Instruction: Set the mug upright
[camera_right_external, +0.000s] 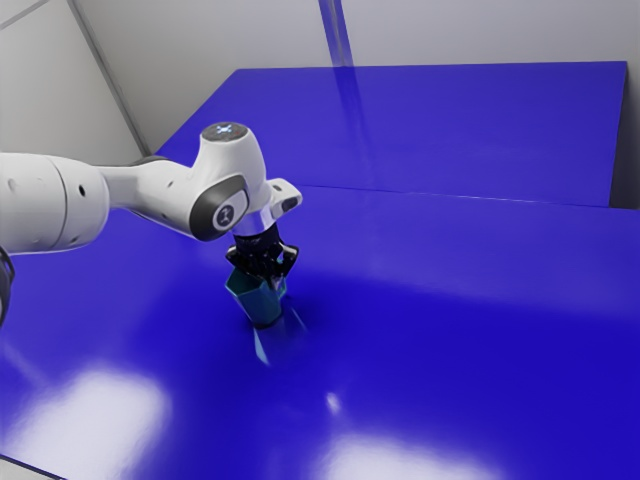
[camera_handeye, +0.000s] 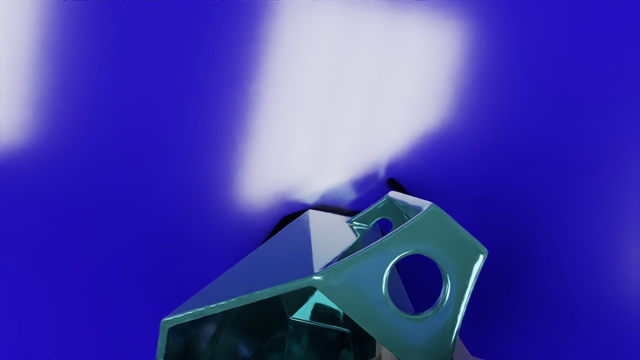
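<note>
In the exterior view my gripper (camera_right_external: 268, 266) points down at the teal mug (camera_right_external: 257, 299), over its rim on the side toward the exterior view's right. The mug has its opening up and its base down, leaning somewhat; whether the base touches the table cannot be told. In the wrist view the faceted mug (camera_handeye: 240, 265) shows its dark opening and a flat handle with a round hole. The gripper (camera_handeye: 425, 352) is shut on the mug at the handle, a fingertip against either side. The lower part of the handle is cut off by the picture's edge.
The glossy blue table (camera_right_external: 450, 350) carries bright reflections. Behind it rises a blue panel (camera_right_external: 480, 130) against a pale wall (camera_right_external: 480, 30). The arm reaches in from the exterior view's left.
</note>
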